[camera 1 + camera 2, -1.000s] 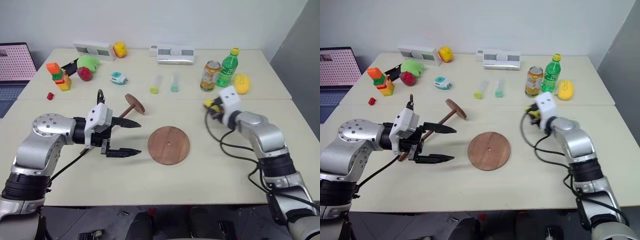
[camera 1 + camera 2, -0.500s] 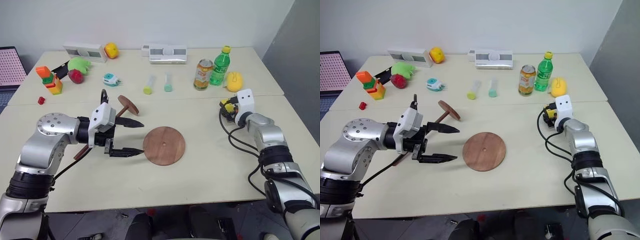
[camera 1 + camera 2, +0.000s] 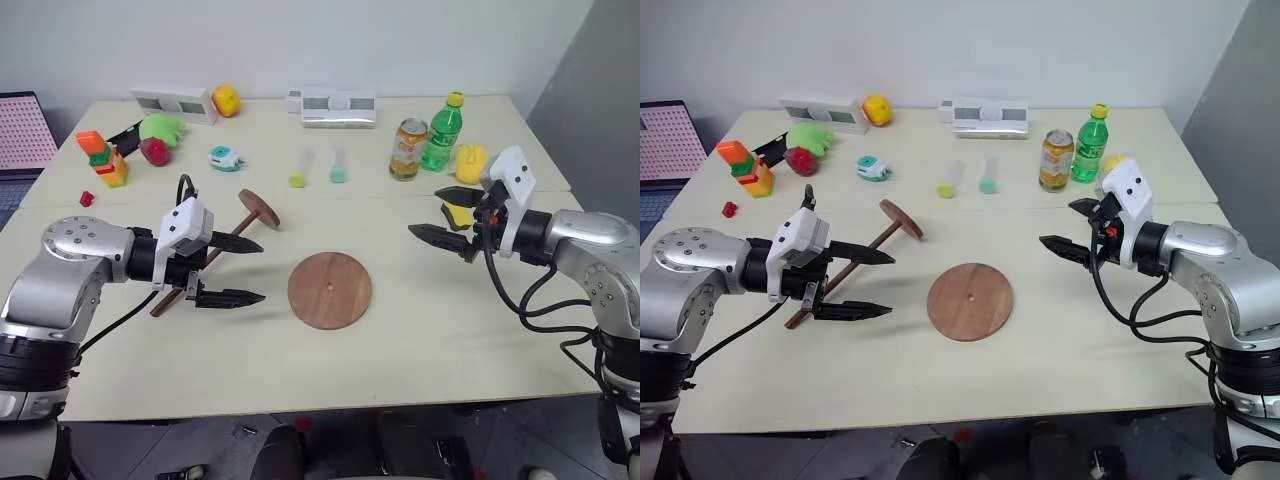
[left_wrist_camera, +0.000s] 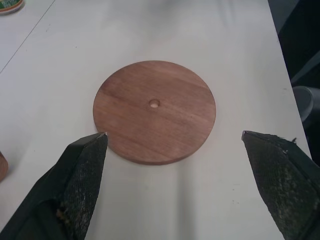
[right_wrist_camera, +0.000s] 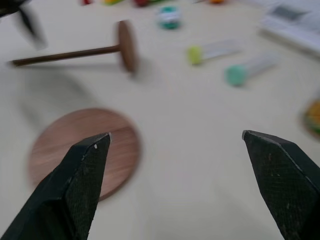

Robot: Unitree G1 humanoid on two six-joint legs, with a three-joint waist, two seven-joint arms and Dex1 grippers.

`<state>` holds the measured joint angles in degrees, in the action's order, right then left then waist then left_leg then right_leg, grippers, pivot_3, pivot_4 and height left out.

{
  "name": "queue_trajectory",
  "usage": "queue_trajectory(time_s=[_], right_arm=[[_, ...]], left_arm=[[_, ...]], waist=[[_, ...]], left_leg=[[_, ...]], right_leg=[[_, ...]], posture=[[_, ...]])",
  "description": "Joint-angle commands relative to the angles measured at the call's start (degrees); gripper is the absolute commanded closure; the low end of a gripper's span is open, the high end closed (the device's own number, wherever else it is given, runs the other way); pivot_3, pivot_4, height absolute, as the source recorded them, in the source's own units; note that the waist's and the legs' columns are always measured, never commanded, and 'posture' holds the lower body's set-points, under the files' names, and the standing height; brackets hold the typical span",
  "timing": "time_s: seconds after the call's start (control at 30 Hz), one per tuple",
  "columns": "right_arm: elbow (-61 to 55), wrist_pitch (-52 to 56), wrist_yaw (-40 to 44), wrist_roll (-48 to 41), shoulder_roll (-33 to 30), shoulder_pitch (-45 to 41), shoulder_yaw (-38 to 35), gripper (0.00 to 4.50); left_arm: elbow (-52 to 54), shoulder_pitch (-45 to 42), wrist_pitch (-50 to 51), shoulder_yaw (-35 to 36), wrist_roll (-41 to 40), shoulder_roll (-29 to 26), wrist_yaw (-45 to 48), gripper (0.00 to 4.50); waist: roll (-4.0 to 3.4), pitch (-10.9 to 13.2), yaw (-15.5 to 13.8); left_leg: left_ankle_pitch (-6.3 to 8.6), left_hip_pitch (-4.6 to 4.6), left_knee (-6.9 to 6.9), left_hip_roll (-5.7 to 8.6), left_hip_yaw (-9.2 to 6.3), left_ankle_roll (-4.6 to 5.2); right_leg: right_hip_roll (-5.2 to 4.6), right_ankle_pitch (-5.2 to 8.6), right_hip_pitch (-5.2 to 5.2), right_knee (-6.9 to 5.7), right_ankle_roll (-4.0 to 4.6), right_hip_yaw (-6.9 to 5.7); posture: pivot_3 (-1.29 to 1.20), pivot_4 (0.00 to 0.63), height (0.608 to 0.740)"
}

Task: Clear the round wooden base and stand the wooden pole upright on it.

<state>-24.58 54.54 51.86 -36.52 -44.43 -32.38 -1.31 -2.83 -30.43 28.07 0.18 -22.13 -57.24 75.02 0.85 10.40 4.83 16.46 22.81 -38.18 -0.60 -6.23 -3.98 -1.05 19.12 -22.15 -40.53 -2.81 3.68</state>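
The round wooden base (image 3: 329, 290) lies flat mid-table with nothing on it, its centre hole visible in the left wrist view (image 4: 154, 111). The wooden pole (image 3: 205, 262) lies on its side to the base's left, its disc head (image 3: 258, 208) toward the far side. My left gripper (image 3: 245, 271) hovers open over the rod, its fingers pointing at the base. My right gripper (image 3: 425, 212) is open to the right of the base, above the table and pointing left, with nothing between its fingers. The right wrist view shows the base (image 5: 82, 147) and the pole (image 5: 75, 52).
A small yellow thing (image 3: 459, 213) lies just behind my right gripper. Further back stand a soda can (image 3: 407, 149), a green bottle (image 3: 441, 133) and two capped tubes (image 3: 298, 170). White boxes (image 3: 338, 106) and toys (image 3: 105, 158) line the far and left side.
My right gripper has drawn back from the small yellow thing, risen and turned to point left, its jaws now wide. My left gripper has shifted a little left. The camera view also shifted.
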Motion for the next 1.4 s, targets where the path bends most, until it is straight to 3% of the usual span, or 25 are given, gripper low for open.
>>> queue_trajectory(time_s=[0.03,0.23,0.43,0.63,0.93,1.13,1.27,1.4], right_arm=[[-3.5,3.8,6.3,-6.9,-2.5,-4.2,1.5,0.08],[-4.1,3.5,8.3,-8.3,-3.0,-6.7,4.2,0.08],[-5.4,3.2,6.7,-9.0,-1.8,-6.5,3.9,0.08],[-6.3,4.2,4.2,-10.9,-0.6,-6.6,2.4,0.0],[-6.6,4.8,0.4,-13.2,-0.1,-5.8,1.4,0.0],[-5.8,4.0,-2.4,-13.5,1.3,-5.2,0.9,0.0],[-5.8,3.7,-4.6,-13.7,2.6,-4.2,0.0,0.0],[-5.8,3.0,-6.6,-13.7,3.9,-3.2,-0.8,0.0]], left_arm=[[-6.6,-8.4,10.7,-6.7,9.0,-2.6,-5.1,0.0],[-20.1,-22.7,15.9,-17.6,17.6,1.6,-2.9,0.0],[-39.4,-30.7,7.8,-26.4,28.8,10.9,-7.6,0.0],[-51.2,-35.7,-1.7,-29.9,35.2,15.6,-6.6,0.99],[-53.1,-38.8,-4.2,-28.6,38.7,14.7,-2.0,2.88],[-46.6,-37.5,-1.3,-23.3,36.7,11.1,-2.8,4.1],[-41.7,-38.8,-0.1,-8.9,26.5,12.2,-8.9,4.26],[-19.7,-32.6,3.1,11.8,4.8,20.5,-11.7,4.26]], waist=[[0.0,0.0,-0.1],[0.03,0.0,-0.4],[0.03,0.0,-0.1],[0.04,0.0,-0.1],[0.05,0.0,0.0],[0.07,0.0,0.0],[0.16,0.1,-0.1],[0.22,0.1,-0.7]], left_leg=[[0.0,0.0,0.0,0.01,0.0,0.0],[-0.02,0.06,-0.06,0.09,-0.07,0.01],[-0.05,0.09,-0.1,0.1,-0.06,-0.03],[-0.07,0.1,-0.09,0.09,-0.03,-0.04],[-0.05,0.1,-0.14,0.11,-0.05,0.01],[-0.05,0.12,-0.13,0.09,-0.07,0.0],[-0.05,0.17,-0.25,0.08,-0.13,0.01],[-0.14,0.46,-0.57,-0.16,-0.38,-0.16]], right_leg=[[0.0,0.0,0.0,-0.02,0.0,0.0],[-0.05,0.01,0.01,-0.01,-0.02,-0.11],[-0.06,0.01,-0.04,-0.02,-0.02,-0.09],[-0.07,0.01,-0.11,-0.11,-0.02,-0.05],[-0.09,0.01,-0.12,-0.21,-0.02,-0.06],[-0.09,0.01,-0.14,-0.21,-0.02,-0.07],[-0.11,0.01,-0.13,-0.23,-0.02,-0.1],[-0.26,0.02,-0.17,-0.21,-0.04,-0.3]], posture=[[0.0,0.15,0.74],[0.0,0.15,0.74],[0.0,0.15,0.74],[0.0,0.15,0.74],[0.0,0.15,0.74],[0.0,0.15,0.74],[0.0,0.15,0.74],[0.0,0.15,0.74]])
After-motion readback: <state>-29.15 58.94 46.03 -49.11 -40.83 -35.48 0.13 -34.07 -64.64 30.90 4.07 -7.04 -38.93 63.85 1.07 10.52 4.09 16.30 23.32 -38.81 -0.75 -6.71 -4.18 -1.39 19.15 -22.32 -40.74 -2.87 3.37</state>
